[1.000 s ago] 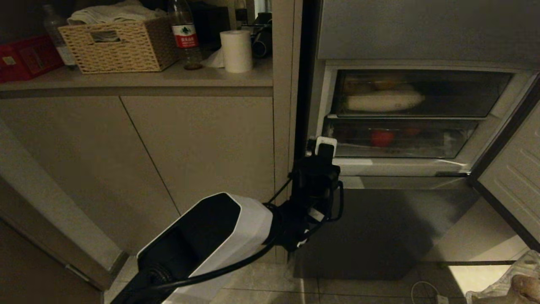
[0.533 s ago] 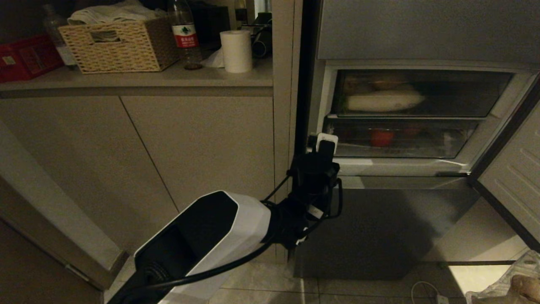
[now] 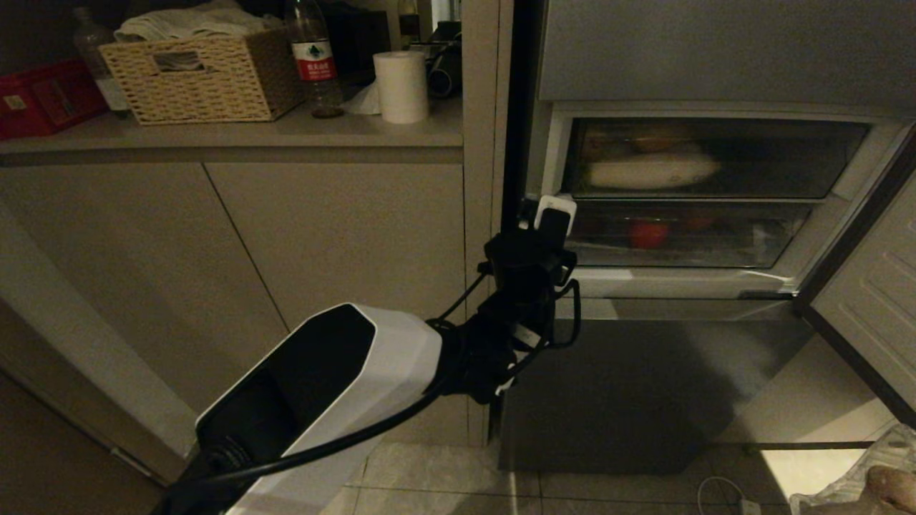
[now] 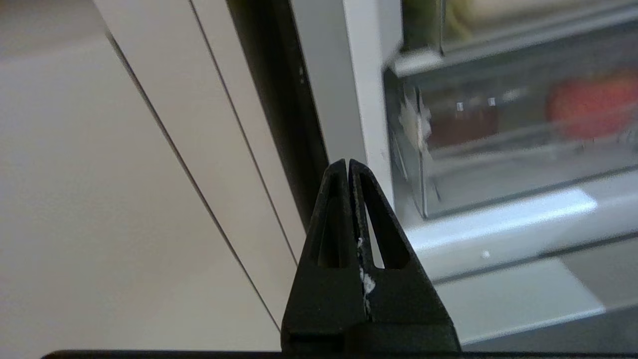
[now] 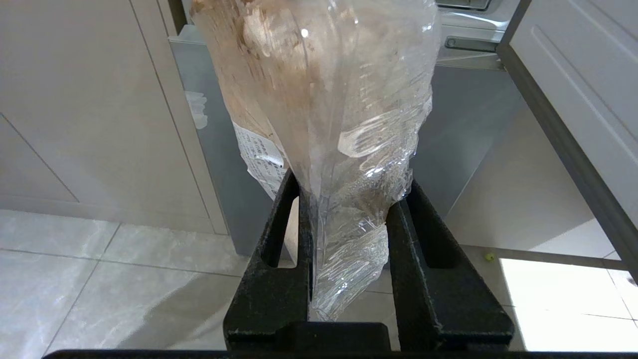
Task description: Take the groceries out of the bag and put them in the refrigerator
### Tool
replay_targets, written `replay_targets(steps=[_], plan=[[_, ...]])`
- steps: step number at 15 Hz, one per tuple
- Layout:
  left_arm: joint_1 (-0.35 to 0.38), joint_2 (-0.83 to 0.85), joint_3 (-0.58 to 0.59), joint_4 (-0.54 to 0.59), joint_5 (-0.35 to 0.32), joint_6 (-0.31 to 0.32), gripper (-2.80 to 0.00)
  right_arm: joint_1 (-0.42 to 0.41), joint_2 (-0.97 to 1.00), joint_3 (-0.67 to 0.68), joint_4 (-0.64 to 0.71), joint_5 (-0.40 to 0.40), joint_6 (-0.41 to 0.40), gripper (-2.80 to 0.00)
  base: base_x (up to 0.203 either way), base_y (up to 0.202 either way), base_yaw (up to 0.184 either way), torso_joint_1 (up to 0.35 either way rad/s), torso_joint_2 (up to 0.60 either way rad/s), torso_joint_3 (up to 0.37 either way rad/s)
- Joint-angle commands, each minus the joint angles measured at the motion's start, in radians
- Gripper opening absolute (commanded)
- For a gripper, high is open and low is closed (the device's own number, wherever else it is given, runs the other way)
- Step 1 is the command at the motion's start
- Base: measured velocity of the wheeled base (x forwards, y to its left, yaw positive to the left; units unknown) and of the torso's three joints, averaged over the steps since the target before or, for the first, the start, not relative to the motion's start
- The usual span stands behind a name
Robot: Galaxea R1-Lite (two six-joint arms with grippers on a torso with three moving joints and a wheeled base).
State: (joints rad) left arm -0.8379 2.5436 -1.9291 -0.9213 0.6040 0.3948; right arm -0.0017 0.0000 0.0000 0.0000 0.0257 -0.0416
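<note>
Far left, on the beige counter [image 3: 236,132]: a red box [image 3: 43,96] is sitting at the edge, then a wicker basket [image 3: 197,79] with folded cloth in it, a clear water bottle [image 3: 313,61] with a red label, and a roll of white paper [image 3: 401,86]. Plain cabinet doors [image 3: 343,243] are standing closed below.

Centre: the left arm is reaching up from the bottom of the head view toward the refrigerator [image 3: 715,50]. The left gripper [image 3: 554,214] is sitting at the left edge of the open compartment, level with the join between the two clear drawers. In the left wrist view the left gripper's [image 4: 348,167] fingers are pressing flat together with nothing between them, their tips just beside the white inner frame.

Right of centre: the refrigerator is standing with one middle compartment open. A long pale vegetable [image 3: 651,170] is lying in the upper clear drawer; a red item [image 3: 647,232] is lying in the lower drawer. The open door [image 3: 876,300] is hanging out at far right.

Far right: the right gripper [image 5: 349,199] is clamping a clear plastic pack of pale beige lumps [image 5: 319,89], low beside the refrigerator, above the tiled floor [image 5: 99,279]. In the head view only a corner of that pack shows, at the bottom right.
</note>
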Motion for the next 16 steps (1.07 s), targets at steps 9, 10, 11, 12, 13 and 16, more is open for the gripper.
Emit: replay_targets(steps=[9, 10, 11, 12, 13, 16], plan=[[-0.001, -0.037, 0.002, -0.025, 0.010, 0.009, -2.80, 0.000, 0.002, 0.000, 0.000, 0.002, -0.007, -2.80, 0.000, 0.000, 0.000, 0.000, 0.00, 0.000], [-0.001, -0.037, 0.002, -0.025, 0.010, 0.009, -2.80, 0.000, 0.002, 0.000, 0.000, 0.002, -0.008, -2.80, 0.000, 0.000, 0.000, 0.000, 0.00, 0.000], [-0.001, -0.037, 0.002, -0.025, 0.011, 0.007, -2.80, 0.000, 0.002, 0.000, 0.000, 0.002, -0.008, -2.80, 0.000, 0.000, 0.000, 0.000, 0.00, 0.000], [-0.001, -0.036, 0.002, -0.026, 0.012, 0.007, -2.80, 0.000, 0.002, 0.000, 0.000, 0.000, -0.008, -2.80, 0.000, 0.000, 0.000, 0.000, 0.00, 0.000], [-0.001, -0.035, 0.002, -0.029, 0.016, 0.007, -2.80, 0.000, 0.002, 0.000, 0.000, 0.002, -0.008, -2.80, 0.002, -0.062, 0.006, 0.002, 0.00, 0.002], [-0.001, -0.031, 0.004, -0.039, 0.017, 0.007, -2.80, 0.000, 0.002, 0.000, 0.000, 0.001, -0.008, -2.80, 0.000, -0.159, 0.002, 0.012, 0.00, 0.004]])
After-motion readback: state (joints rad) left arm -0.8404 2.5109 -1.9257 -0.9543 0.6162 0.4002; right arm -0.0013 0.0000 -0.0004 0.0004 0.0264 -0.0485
